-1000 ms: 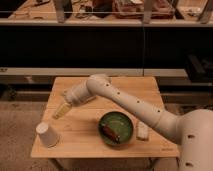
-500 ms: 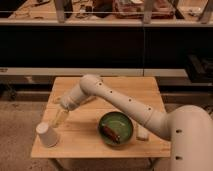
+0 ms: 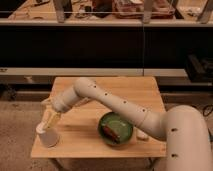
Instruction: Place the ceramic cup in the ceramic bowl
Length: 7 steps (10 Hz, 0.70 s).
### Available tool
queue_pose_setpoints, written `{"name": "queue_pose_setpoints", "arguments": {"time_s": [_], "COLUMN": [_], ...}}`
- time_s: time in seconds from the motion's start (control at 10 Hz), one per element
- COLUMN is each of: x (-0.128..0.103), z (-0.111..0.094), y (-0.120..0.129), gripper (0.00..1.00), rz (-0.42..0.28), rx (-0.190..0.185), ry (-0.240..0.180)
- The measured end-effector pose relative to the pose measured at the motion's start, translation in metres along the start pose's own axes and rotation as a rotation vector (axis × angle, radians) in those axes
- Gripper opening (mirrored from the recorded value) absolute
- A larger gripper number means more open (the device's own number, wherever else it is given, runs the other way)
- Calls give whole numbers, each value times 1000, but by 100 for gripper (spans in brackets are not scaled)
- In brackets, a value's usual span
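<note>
The white ceramic cup (image 3: 46, 136) stands on the front left corner of the wooden table (image 3: 145, 100). The dark green ceramic bowl (image 3: 116, 128) sits near the front middle, with a reddish-brown item (image 3: 111, 133) inside it. My gripper (image 3: 50, 120) hangs at the end of the white arm, pointing at a shallow slant downward just above and slightly behind the cup's rim. The arm reaches from the lower right across the table, behind the bowl.
A small pale object (image 3: 143, 135) lies on the table just right of the bowl. Behind the table runs a dark counter front (image 3: 105, 47) with shelves of clutter above. The table's left and front edges are close to the cup.
The gripper has moved left across the table, from mid-left of the tabletop to right over the cup. Cup and bowl have not moved.
</note>
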Motion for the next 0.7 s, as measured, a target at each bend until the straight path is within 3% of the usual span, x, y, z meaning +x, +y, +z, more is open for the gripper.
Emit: {"name": "queue_pose_setpoints", "arguments": {"time_s": [0.2,0.4,0.5,0.7], "x": [-4,-22,-31,-34], "z": [18,33,38,45], "y": [-12,-17,-15,-10], "gripper": [80,80,80,80], "rz": [-54,-70,-73,-94], "rx": [55,103,110,101], "ry": [-10,-77,-107,-122]}}
